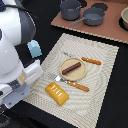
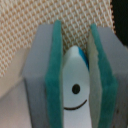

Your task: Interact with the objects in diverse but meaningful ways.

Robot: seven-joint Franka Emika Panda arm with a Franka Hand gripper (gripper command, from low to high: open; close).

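In the wrist view my gripper (image 2: pixel 77 75) is shut on the small white bottle-like figure (image 2: pixel 76 97), which has a drawn smiling face. Its teal pads (image 2: pixel 52 80) press the figure from both sides, above the woven mat (image 2: pixel 75 15). In the exterior view the arm (image 1: pixel 22 77) hangs over the mat's edge at the exterior view's left, and the figure is hidden there. The dark brown sausage (image 1: pixel 71 67) lies on a round tan plate (image 1: pixel 75 74). The ridged yellow-orange bread block (image 1: pixel 57 93) rests on the mat's near corner. The pale blue shaker (image 1: pixel 34 48) stands beside the mat.
An orange-handled fork (image 1: pixel 71 83) and knife (image 1: pixel 89 60) flank the plate on the beige mat (image 1: pixel 100 85). Two grey pots (image 1: pixel 82 12) sit on a brown board at the back. A bowl (image 1: pixel 124 17) shows at the exterior view's right edge.
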